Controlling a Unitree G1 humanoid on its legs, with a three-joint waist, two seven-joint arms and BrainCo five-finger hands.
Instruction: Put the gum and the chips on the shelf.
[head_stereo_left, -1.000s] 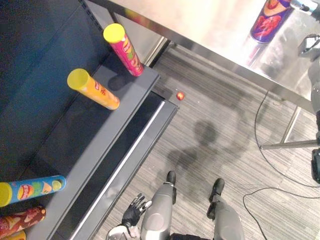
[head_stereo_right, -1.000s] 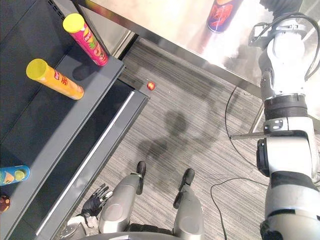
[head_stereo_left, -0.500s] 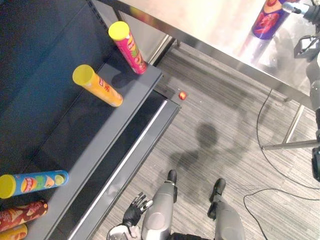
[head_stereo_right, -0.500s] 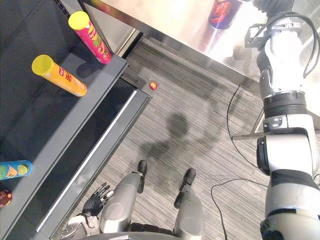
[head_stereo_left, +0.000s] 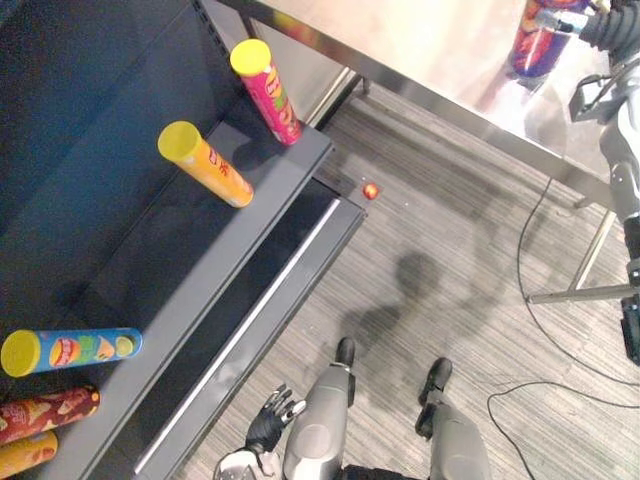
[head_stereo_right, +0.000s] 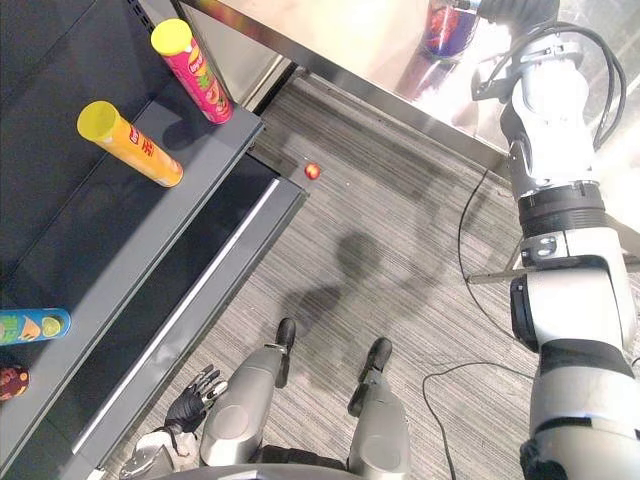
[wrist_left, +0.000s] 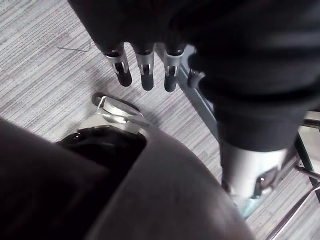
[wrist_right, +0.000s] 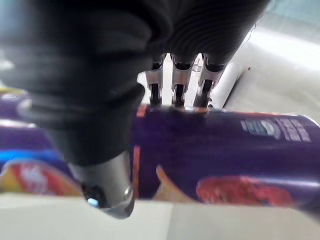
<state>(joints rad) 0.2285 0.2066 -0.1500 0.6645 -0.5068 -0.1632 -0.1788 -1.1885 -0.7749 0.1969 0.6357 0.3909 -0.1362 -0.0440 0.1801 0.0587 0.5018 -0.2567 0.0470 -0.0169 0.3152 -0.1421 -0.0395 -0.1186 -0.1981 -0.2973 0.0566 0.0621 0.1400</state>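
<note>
— Where do we find the chips?
— The purple chips can (head_stereo_left: 532, 48) stands on the steel table (head_stereo_left: 420, 40), off to our right and well apart from the shelf (head_stereo_left: 150, 260).
— And the right hand (wrist_right: 102, 177)?
— It is right at the can, reached out over the table. In the right wrist view the can lies across the hand, touching it. We cannot tell whether the hand is clamped on it.
— The left hand (head_stereo_left: 266, 424)?
— Low by our side, over the grey striped floor (head_stereo_left: 450, 250), fingers (wrist_left: 145, 70) straight and apart, holding nothing.
— What is on the shelf?
— A pink can (head_stereo_left: 265, 88) and an orange can (head_stereo_left: 208, 166), both with yellow lids, near the far end. At the near end we see a blue can (head_stereo_left: 70, 350), a red-brown can (head_stereo_left: 45, 415) and one more orange can (head_stereo_left: 22, 455) at the edge.
— Anything between shelf and table?
— A small red thing (head_stereo_left: 371, 190) on the floor, just beside the shelf's corner. We cannot tell what it is.
</note>
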